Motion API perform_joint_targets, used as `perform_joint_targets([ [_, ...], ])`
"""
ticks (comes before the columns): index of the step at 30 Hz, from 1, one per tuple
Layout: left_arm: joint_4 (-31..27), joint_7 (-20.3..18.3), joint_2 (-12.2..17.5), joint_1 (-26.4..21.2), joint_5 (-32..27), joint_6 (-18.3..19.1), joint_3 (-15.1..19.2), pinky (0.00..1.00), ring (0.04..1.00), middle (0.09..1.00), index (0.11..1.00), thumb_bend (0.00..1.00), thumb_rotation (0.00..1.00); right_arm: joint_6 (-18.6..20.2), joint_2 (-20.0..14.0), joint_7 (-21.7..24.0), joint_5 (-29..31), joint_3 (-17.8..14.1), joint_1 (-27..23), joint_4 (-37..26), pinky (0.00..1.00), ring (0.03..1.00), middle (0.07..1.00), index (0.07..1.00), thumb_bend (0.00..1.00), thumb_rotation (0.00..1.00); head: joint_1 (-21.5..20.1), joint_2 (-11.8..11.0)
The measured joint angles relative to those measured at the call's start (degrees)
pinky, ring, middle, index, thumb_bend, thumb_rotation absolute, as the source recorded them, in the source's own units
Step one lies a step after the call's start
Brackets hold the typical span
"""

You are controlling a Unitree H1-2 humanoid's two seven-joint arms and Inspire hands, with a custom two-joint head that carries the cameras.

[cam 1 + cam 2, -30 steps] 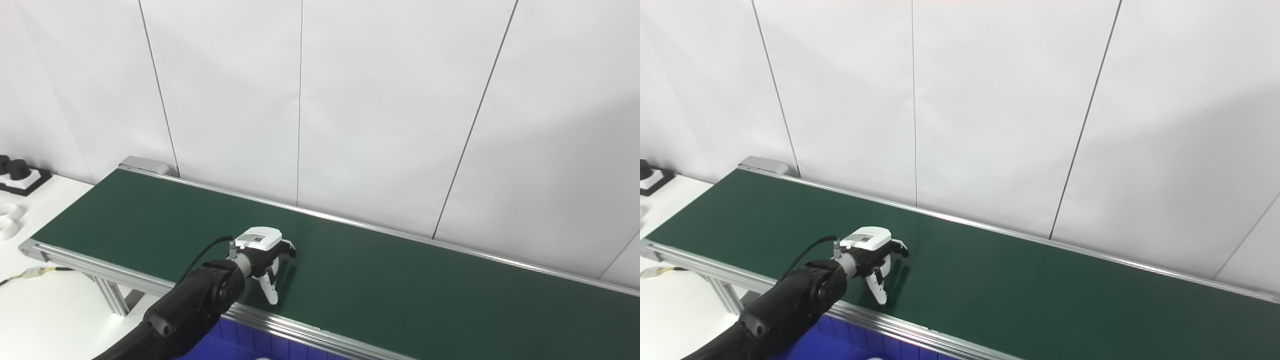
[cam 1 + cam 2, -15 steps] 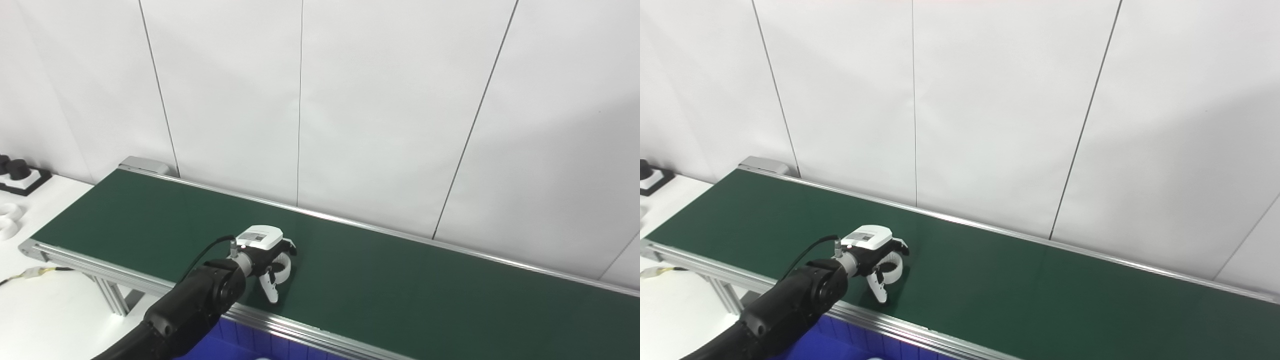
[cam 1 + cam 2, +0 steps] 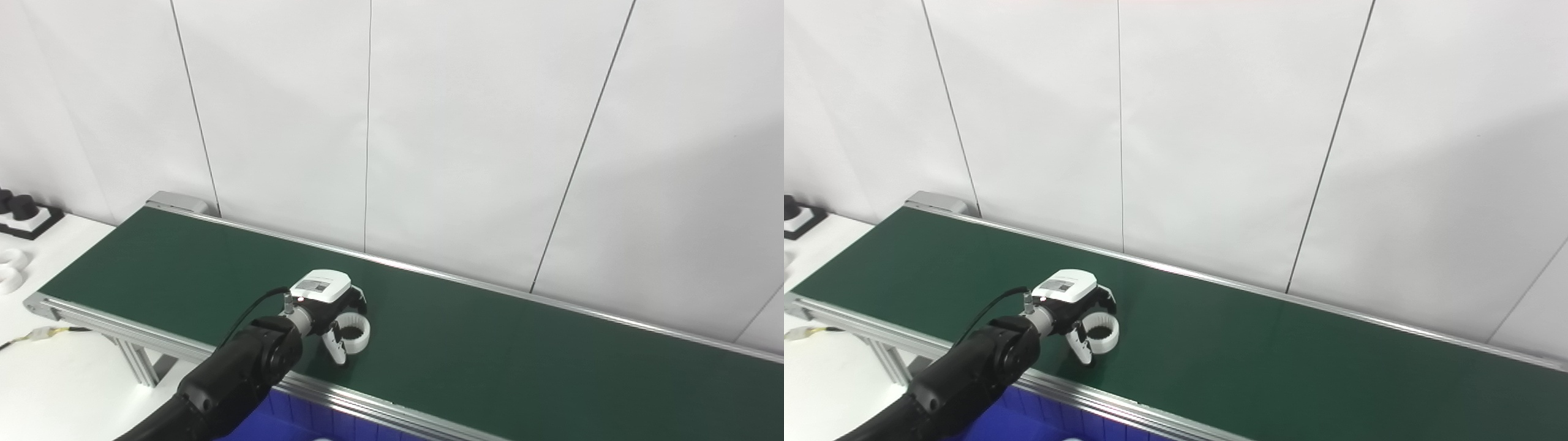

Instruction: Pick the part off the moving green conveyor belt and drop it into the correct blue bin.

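The white ring-shaped part lies flat on the green conveyor belt, hole upward, close to the belt's near rail and toward its left half. Being round, it has no long axis to line up with; what matters is which side of it the fingers fall on. The left hand is right at the ring, on its left as seen from the head cameras: the white thumb comes down just beside the ring's near-left edge, and the dark fingers curl over its far side. The ring therefore sits between thumb and fingers. The hand is partly spread around the ring, and I cannot tell whether it touches the ring yet; the ring looks to rest on the belt, not lifted. The right hand is out of view, so the left is the one placed to close. Below the near rail a blue bin shows just beside the left forearm.
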Motion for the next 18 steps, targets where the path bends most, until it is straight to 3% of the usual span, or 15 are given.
perform_joint_targets([
  [2,0.1,1.1,-0.3,0.0,0.0,-0.7,0.0,0.71,0.499,0.472,0.484,0.51,0.0,0.0,0.0,0.0,0.0,0.0,0.0,0.0,0.71,0.795,0.836,0.912,0.33,0.79,0.0,0.1],
  [8,0.3,1.7,-0.7,0.2,-0.7,-2.8,0.0,0.62,0.475,0.477,0.481,0.5,0.0,0.0,0.0,0.2,0.1,-0.1,0.0,-0.2,0.71,0.796,0.837,0.914,0.32,0.79,0.0,0.3],
  [18,0.2,2.1,-1.5,0.4,-1.1,-3.6,-0.1,0.65,0.48,0.472,0.486,0.5,0.0,0.0,0.0,0.6,0.2,-0.2,0.3,-1.0,0.72,0.801,0.841,0.916,0.32,0.78,-0.1,0.5],
])
